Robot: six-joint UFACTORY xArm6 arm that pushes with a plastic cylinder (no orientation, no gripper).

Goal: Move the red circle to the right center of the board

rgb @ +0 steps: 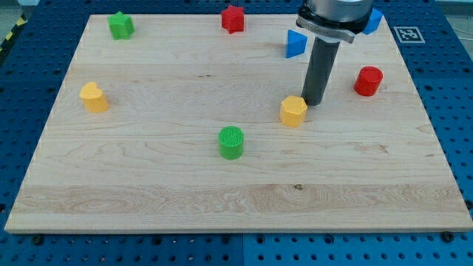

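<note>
The red circle stands near the view's right edge of the wooden board, a little above mid-height. My tip rests on the board to the left of the red circle, with a clear gap between them. The tip is just to the upper right of the yellow hexagon, close to it or touching it. The dark rod rises from the tip to the arm's mount at the view's top.
A blue triangle lies above and left of the tip. A blue block sits at the top right, partly hidden by the arm. A red star and green star sit along the top. A yellow block is at left, a green circle at centre.
</note>
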